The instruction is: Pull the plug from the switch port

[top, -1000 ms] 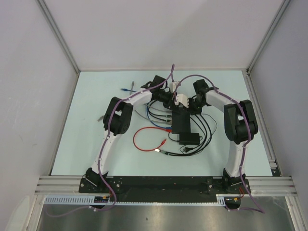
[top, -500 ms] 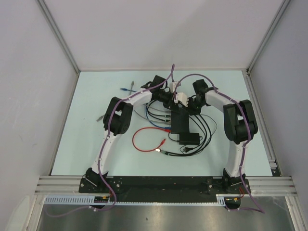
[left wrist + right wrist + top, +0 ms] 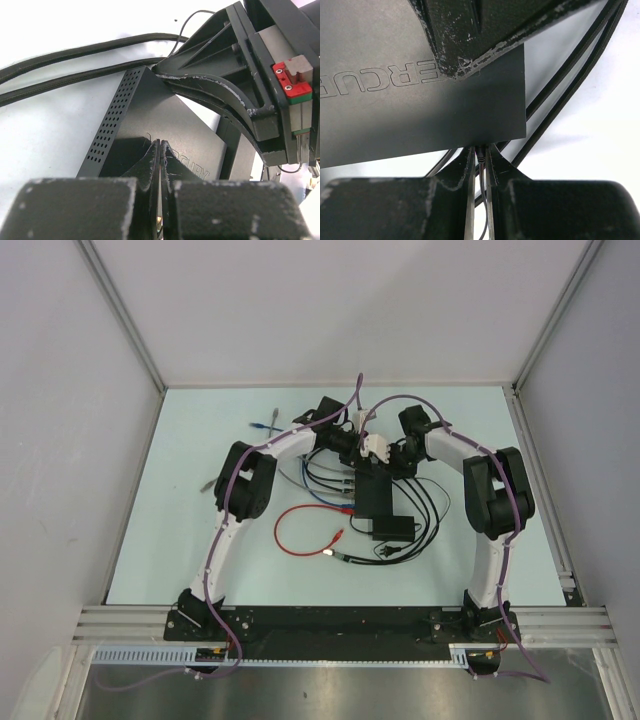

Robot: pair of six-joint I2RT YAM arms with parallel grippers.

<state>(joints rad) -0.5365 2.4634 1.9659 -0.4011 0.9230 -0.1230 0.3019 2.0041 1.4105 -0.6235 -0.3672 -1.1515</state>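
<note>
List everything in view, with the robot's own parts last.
switch: one, black, mid-table between the two claws
plug: one, thin and black, at the switch's edge
smaller box: one, black, against the switch's near end
red cable: one, red, looped left of the switch
blue cable: one, blue, left of the switch
black leads: several, black, curving right of the switch
table: one, pale blue-green, under everything
left claw: one, black, shut, tips at the switch's top face
right claw: one, black, shut on the plug
</note>
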